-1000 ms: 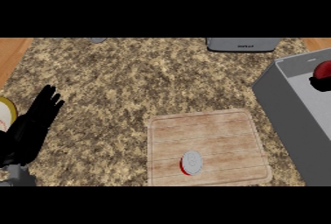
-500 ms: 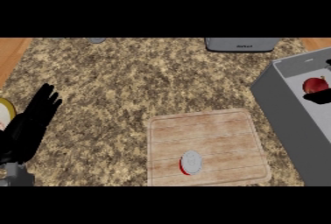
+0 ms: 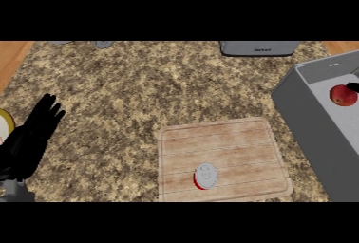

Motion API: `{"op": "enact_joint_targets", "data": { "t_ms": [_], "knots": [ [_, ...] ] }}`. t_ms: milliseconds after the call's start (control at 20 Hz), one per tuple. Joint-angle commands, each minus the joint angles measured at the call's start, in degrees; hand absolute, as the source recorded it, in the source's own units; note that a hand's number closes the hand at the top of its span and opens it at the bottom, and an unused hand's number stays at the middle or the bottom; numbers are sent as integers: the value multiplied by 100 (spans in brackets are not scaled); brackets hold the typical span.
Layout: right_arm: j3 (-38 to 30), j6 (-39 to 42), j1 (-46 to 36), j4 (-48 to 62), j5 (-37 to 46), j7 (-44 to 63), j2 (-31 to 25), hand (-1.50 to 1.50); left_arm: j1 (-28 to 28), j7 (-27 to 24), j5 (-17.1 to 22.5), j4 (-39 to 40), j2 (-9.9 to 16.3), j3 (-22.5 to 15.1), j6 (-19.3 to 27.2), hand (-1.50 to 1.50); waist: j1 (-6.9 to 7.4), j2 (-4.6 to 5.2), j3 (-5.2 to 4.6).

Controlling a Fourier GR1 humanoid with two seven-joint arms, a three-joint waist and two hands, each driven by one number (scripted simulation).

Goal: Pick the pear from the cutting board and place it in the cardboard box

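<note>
Speckled table (image 3: 154, 90) seen from above. The left hand (image 3: 32, 137) rests at the left edge, fingers straight and spread, holding nothing. The wooden cutting board (image 3: 224, 147) lies near centre, carrying a small grey-and-red disc (image 3: 204, 175). The reddish pear (image 3: 343, 95) sits inside the grey box (image 3: 308, 118) at the right; a dark shape touches it at the frame edge. A grey appliance (image 3: 259, 48) stands at the far edge.

Odds and ends on the speckled counter (image 3: 154, 90)

A grey appliance (image 3: 259, 48) sits at the far edge, a small grey disc (image 3: 102, 44) far left, a yellow plate (image 3: 5, 126) at the left border.
</note>
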Motion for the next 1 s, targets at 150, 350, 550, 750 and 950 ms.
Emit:
{"op": "enact_joint_targets", "data": {
  "t_ms": [150, 350, 550, 750, 950],
  "knots": [
    [-885, 583, 876, -919, -1281, -22, -352, -150, 79, -14, -107, -152, -143, -112, 81, 0, -26, 2, 7],
    [-1409, 752, 1441, -975, -1968, -455, -354, -150, -202, 39, -139, 80, -66, -8, 176, 0, -28, 10, 9],
    [-1730, 1595, 1823, -671, -2506, -683, -1110, -150, -37, -46, -1, 96, -62, -11, -66, 0, -9, 14, 9],
    [-1855, 1705, 2274, -1016, -2886, -826, -917, -150, -74, 395, 205, -279, 83, 143, -63, 0, 25, 12, 9],
    [-1737, 1620, 2342, -809, -2965, -1081, -1051, -150, -19, 353, -275, -425, -274, -279, 266, 0, 38, 17, 9]
  ]
}}
